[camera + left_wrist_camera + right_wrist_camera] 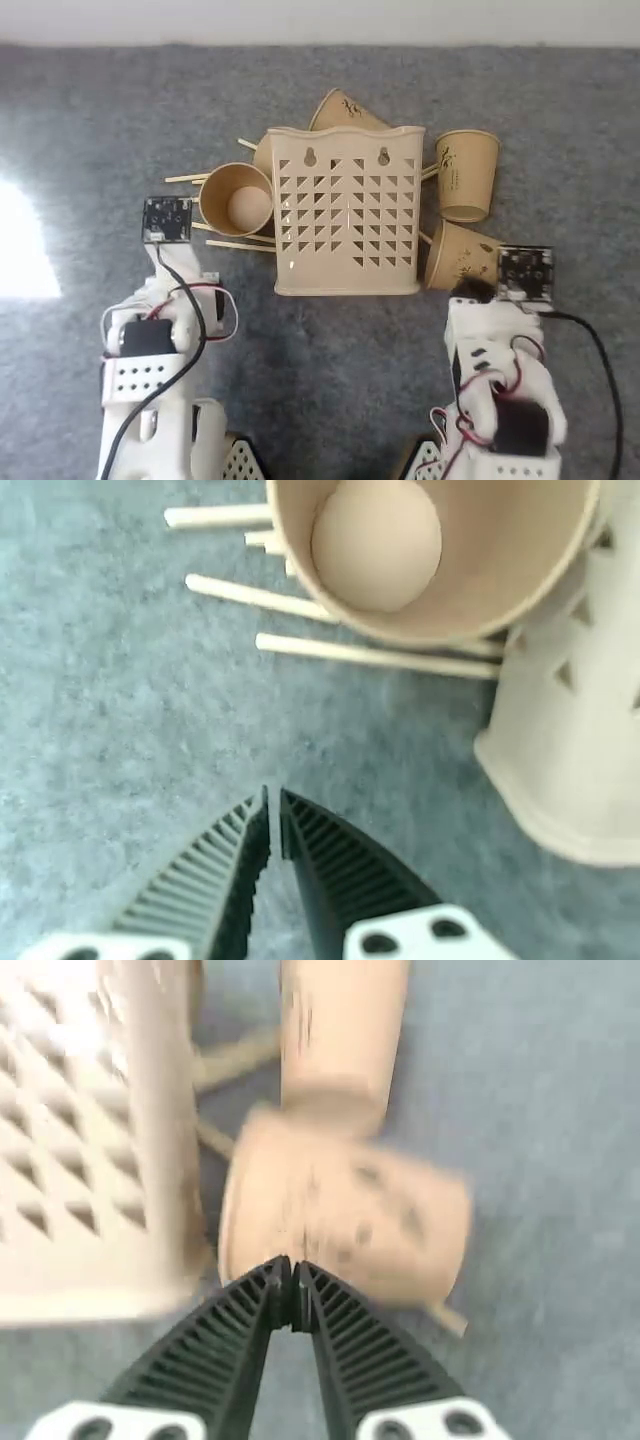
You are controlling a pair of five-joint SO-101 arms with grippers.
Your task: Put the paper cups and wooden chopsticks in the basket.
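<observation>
A tan basket point(347, 215) with triangle holes lies flat in the middle of the fuzzy gray table point(90, 120), its mouth toward the far edge. Round paper cups point(236, 200) lie around it. Thin wooden chopsticks point(238, 244) point toward the left edge. The left gripper point(274, 805) and the right gripper point(291, 1278) both have their jaws together, holding nothing.

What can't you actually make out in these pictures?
- High view: the basket covers part of the chopsticks, so their number is unclear.
- High view: the cup behind the basket is half hidden by it.
- Right wrist view: the nearest cup is blurred, so its print is unreadable.
- Left wrist view: the basket is cut off by the picture's edge.
</observation>
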